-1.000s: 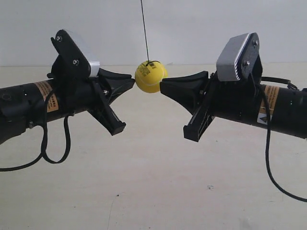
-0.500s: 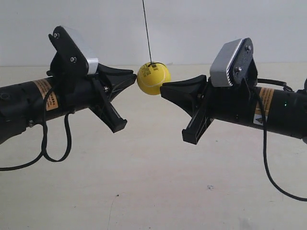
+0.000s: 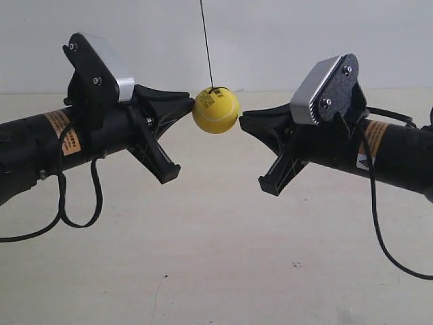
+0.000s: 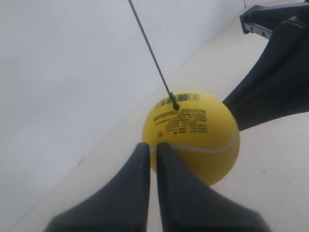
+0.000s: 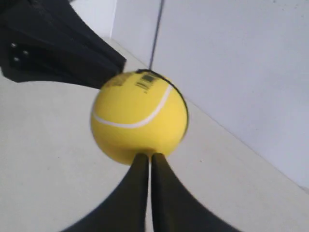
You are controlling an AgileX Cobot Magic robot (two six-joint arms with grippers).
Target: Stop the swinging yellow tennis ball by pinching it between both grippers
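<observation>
A: Left to right, what has changed?

B: The arm at the exterior view's left has lifted a touch and nosed in. Its tip now sits at the upper left flank of the yellow tennis ball. The ball has barely shifted. It hangs on its black string between the two tips, well above the tabletop. The arm at the exterior view's right has changed most. Half a second ago its tip was tucked under the ball's lower right, and now it is level with the ball's middle, just beside it.

A: So the pinch is on?

B: Nearly, I'd judge. The tips now oppose each other across the ball, which a squeeze needs, but I cannot tell whether either truly presses. The ball is slightly smeared in the right wrist view, so it may not be at rest.

A: And the fingers?

B: The left end effector has its fingers drawn together to a thin slit, gripping nothing, tip at the ball. The right end effector is the same.

A: Any containers?

B: None in view, so nothing to report inside one
</observation>
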